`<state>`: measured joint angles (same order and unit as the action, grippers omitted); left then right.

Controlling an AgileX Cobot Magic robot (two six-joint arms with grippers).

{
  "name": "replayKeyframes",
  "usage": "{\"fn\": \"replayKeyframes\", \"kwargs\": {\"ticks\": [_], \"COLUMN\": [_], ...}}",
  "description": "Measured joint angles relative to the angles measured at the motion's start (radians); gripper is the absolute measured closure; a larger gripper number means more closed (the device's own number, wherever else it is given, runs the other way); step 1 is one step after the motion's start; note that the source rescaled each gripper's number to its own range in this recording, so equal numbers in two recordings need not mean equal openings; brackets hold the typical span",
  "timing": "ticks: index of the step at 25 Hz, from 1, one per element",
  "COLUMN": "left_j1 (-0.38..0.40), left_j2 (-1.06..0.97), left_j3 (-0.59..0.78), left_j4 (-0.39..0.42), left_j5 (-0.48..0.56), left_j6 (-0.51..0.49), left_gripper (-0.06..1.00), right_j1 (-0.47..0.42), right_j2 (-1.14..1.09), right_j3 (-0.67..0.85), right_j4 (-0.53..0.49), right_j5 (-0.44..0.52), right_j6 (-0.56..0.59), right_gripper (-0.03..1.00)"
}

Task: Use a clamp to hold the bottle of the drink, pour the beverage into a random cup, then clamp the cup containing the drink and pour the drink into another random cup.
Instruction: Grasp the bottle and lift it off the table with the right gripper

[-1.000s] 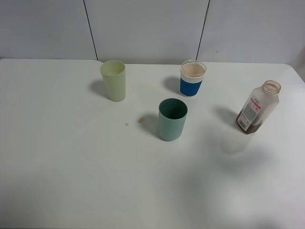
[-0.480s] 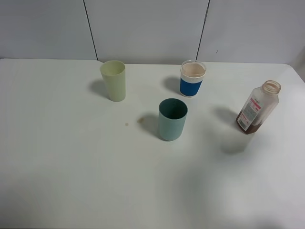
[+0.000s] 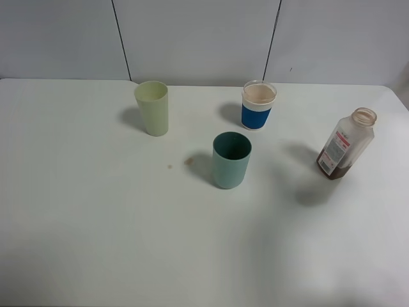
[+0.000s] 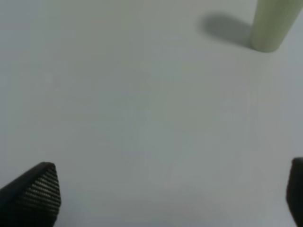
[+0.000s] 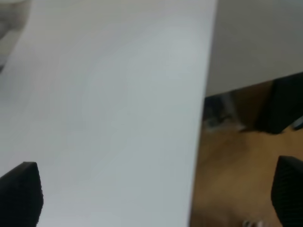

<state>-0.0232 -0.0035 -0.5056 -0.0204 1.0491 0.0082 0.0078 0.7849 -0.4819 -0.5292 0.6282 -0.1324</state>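
Both left gripper (image 4: pixel 163 194) and right gripper (image 5: pixel 154 191) gape wide; uncapped bottle (image 3: pixel 346 143) holds brown dregs (image 3: pixel 335 171)

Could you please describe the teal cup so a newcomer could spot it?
On the white table, three cups stand left of the bottle. The teal-green tumbler stands frontmost, darker green inside, unlike the pale yellow-green tumbler and the blue-banded cup.

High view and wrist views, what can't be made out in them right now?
- High view: neither arm is in frame; print on the bottle is too small to read.
- Left wrist view: the left gripper is cut off by the frame edge, only fingertips showing; so is the rim of the pale yellow-green tumbler.
- Right wrist view: the right gripper is cut off likewise.
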Motion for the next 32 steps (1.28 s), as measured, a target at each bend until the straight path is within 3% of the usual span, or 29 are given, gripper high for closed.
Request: {"fn": "replayKeyframes", "kwargs": {"ticks": [5,15,23,32], "left_j1": [0.000,0.000,0.000,0.000], "left_j2": [0.000,0.000,0.000,0.000], "left_j3": [0.000,0.000,0.000,0.000], "left_j4": [0.000,-0.001,-0.001,-0.001], "left_j5": [0.000,0.000,0.000,0.000], "left_j6": [0.000,0.000,0.000,0.000], "left_gripper": [0.05,0.05,0.05,0.05], "right_j1": [-0.024,-0.025,-0.025,-0.025], "right_j2": [0.017,0.017,0.037,0.293], "right_j3": [0.073,0.212,0.229,0.233], "right_j4": [0.034,0.059,0.085,0.103], "right_j5": [-0.090,-0.388,-0.426,-0.516], "right_j6": [0.012,0.092,0.132,0.228], "right_gripper": [0.01,0.01,0.01,0.01]}}
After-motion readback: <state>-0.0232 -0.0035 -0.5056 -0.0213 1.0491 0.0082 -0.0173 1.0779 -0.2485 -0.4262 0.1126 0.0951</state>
